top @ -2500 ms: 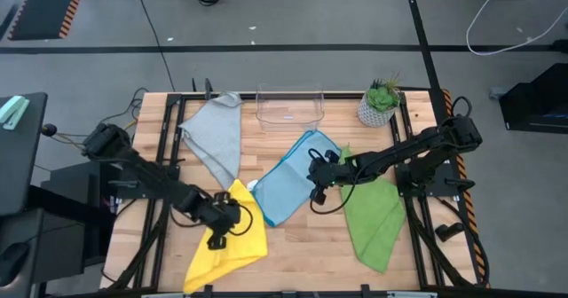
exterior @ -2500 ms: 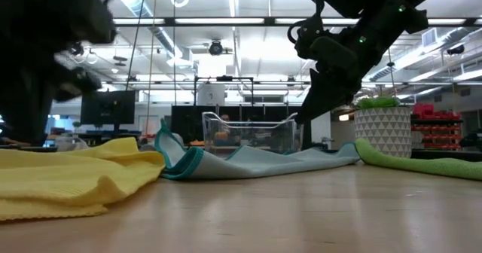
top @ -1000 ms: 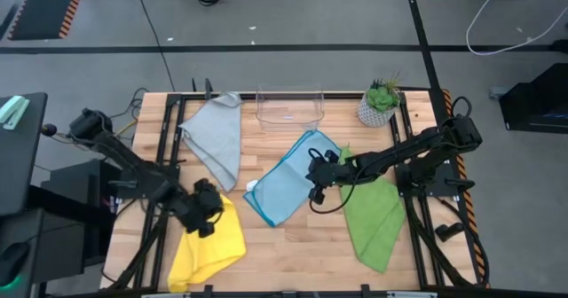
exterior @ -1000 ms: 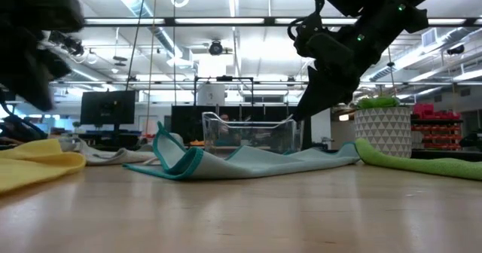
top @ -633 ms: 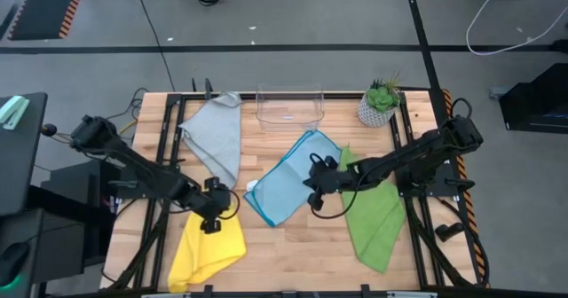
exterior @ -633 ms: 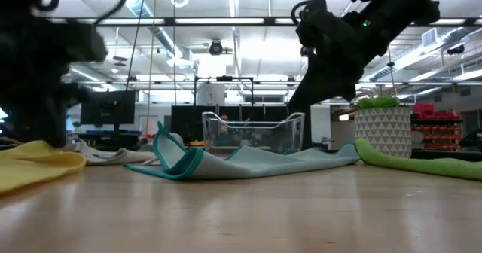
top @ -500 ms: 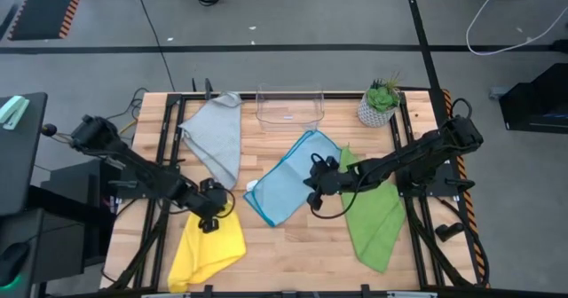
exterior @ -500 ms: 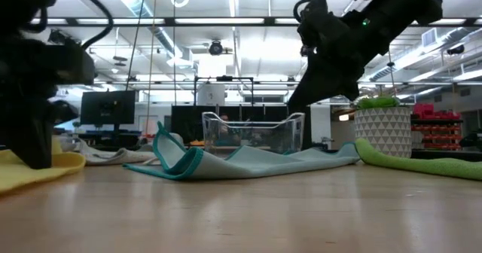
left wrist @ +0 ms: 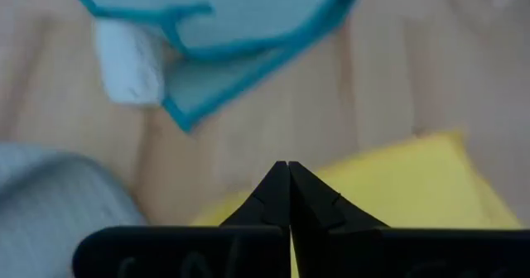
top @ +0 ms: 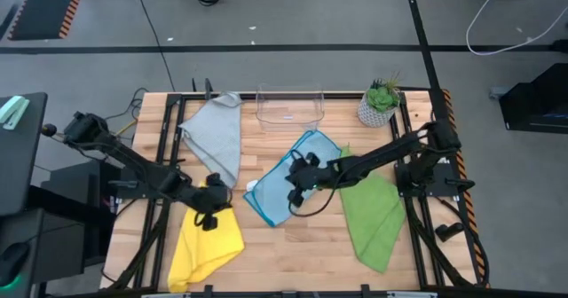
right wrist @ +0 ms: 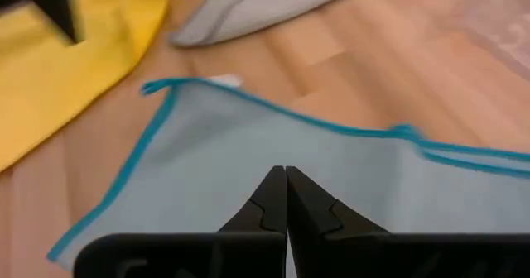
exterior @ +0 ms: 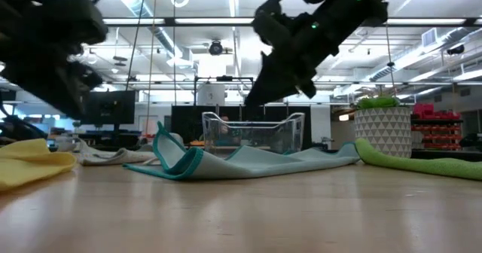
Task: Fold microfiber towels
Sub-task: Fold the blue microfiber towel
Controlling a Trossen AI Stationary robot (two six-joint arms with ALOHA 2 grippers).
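The light blue towel [top: 288, 182] lies lengthwise diagonally, near-left to far-right.

You have four plain cloths on a pale wooden table [top: 302, 245]. The yellow towel [top: 206, 240] sits near left, a solid bright yellow. The grey towel [top: 216, 138], far left, is a flat light grey. In the middle, your light blue towel [top: 288, 178] carries a darker teal edging. The green towel [top: 373, 214] on the right is an even leaf green. Far right, the plant pot [top: 375, 112] shows a white and grey triangle pattern under green leaves. Both arms are dark, almost black.
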